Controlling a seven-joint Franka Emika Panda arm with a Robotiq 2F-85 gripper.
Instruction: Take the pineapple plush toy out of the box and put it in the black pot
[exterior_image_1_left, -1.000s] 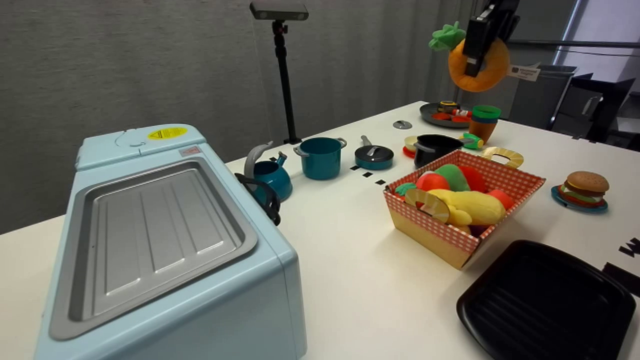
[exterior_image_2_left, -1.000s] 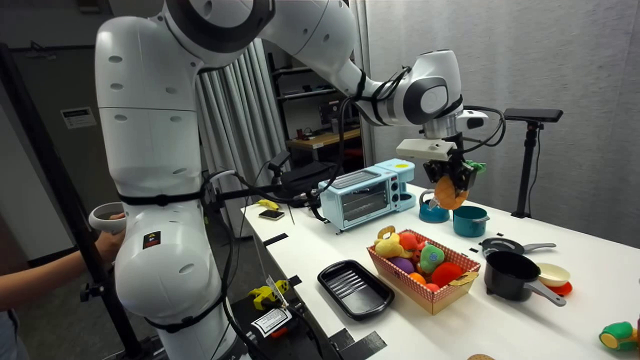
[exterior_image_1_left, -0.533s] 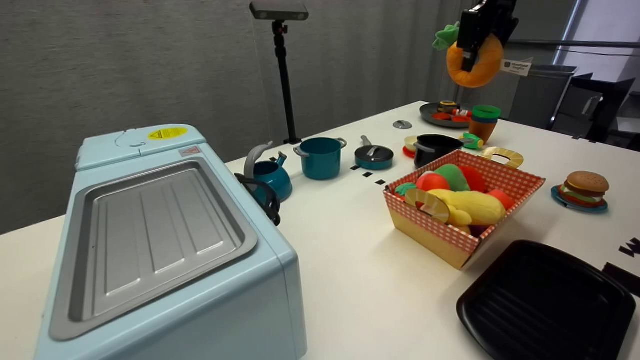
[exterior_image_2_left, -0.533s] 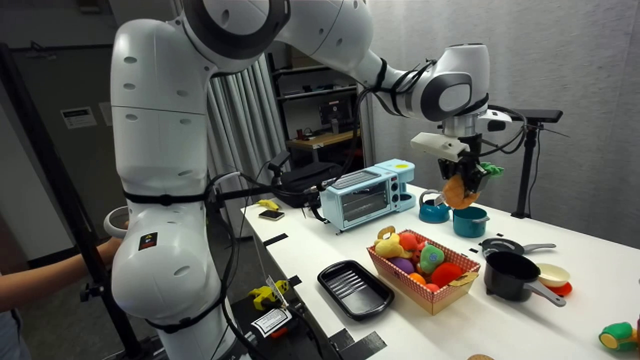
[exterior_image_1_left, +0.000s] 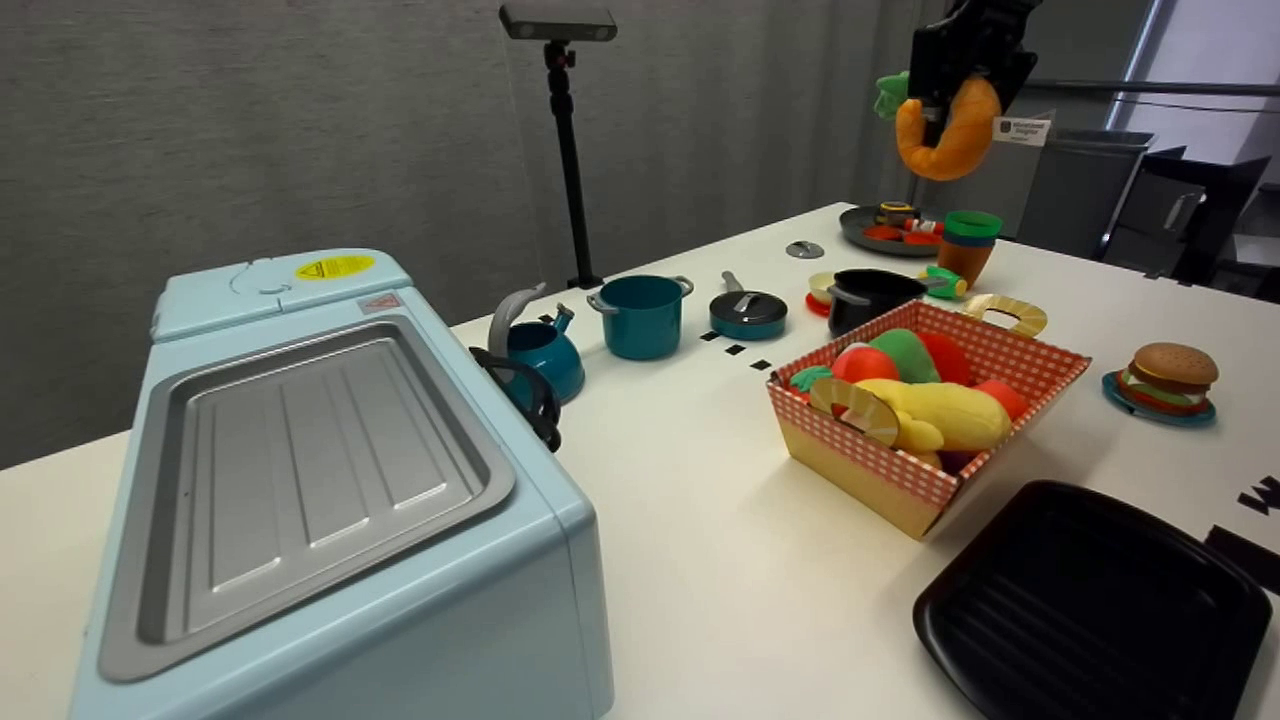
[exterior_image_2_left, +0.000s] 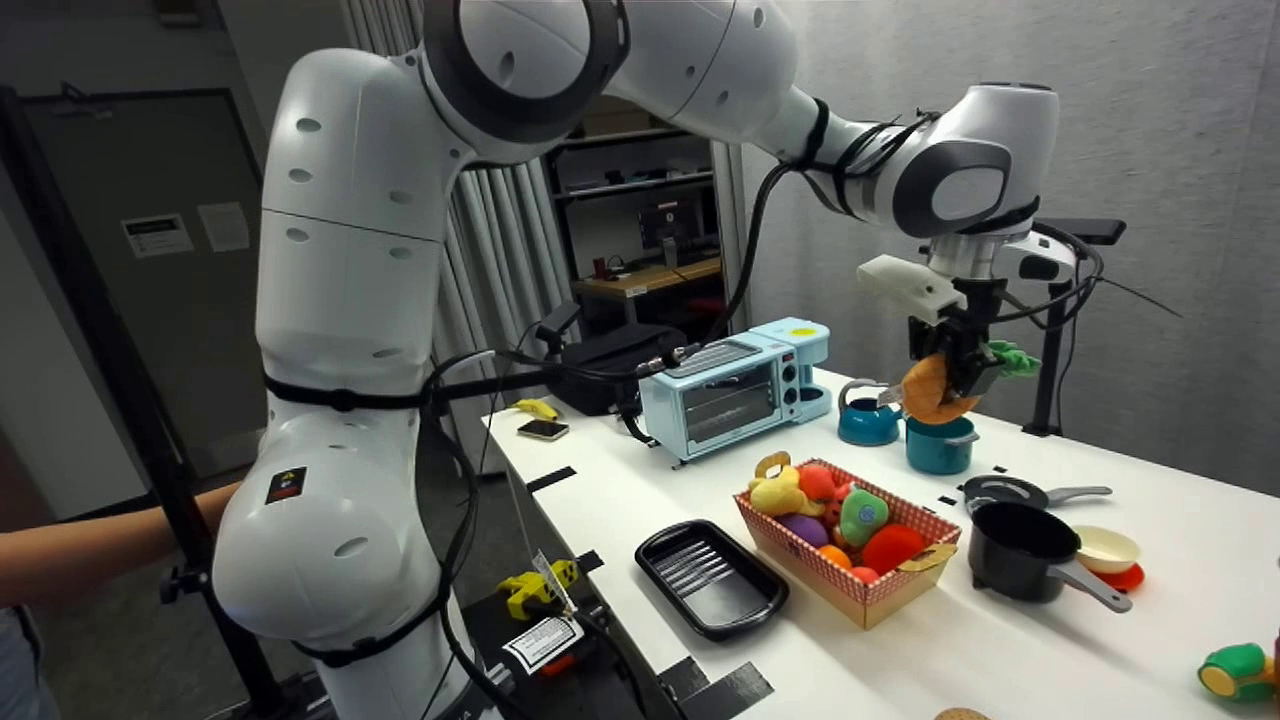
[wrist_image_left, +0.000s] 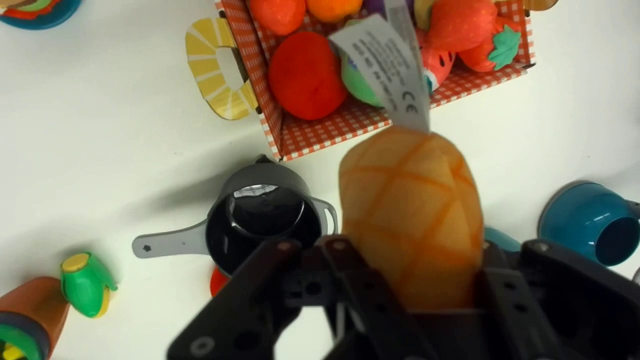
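Note:
The orange-yellow pineapple plush toy with its green crown shows in both exterior views (exterior_image_1_left: 972, 130) (exterior_image_2_left: 925, 388) and in the wrist view (wrist_image_left: 410, 195), where a white tag hangs from it. My gripper (exterior_image_1_left: 938, 120) (exterior_image_2_left: 958, 370) (wrist_image_left: 410, 247) is shut on the toy, fingers on either side, high above the table. The crown is hidden in the wrist view. The black pot (exterior_image_1_left: 868, 290) (exterior_image_2_left: 1015, 560) (wrist_image_left: 262, 212) stands on the table with grey handles; in the wrist view it lies left of the toy. The checked box (exterior_image_1_left: 850, 488) (exterior_image_2_left: 810, 575) (wrist_image_left: 340, 136) holds several plush toys.
The teal pot (exterior_image_1_left: 643, 318) (exterior_image_2_left: 938, 448), teal kettle (exterior_image_1_left: 548, 358) and dark lidded pot (exterior_image_1_left: 748, 315) stand along the back. A black tray (exterior_image_1_left: 1090, 600) (exterior_image_2_left: 712, 590) lies in front of the box. The pale blue machine (exterior_image_1_left: 420, 600) (exterior_image_2_left: 730, 400) stands at the side.
The arm has carried the held toy to the right in the exterior view that shows the whole arm. In the other view the toy has turned slightly. Box and pots have not moved.

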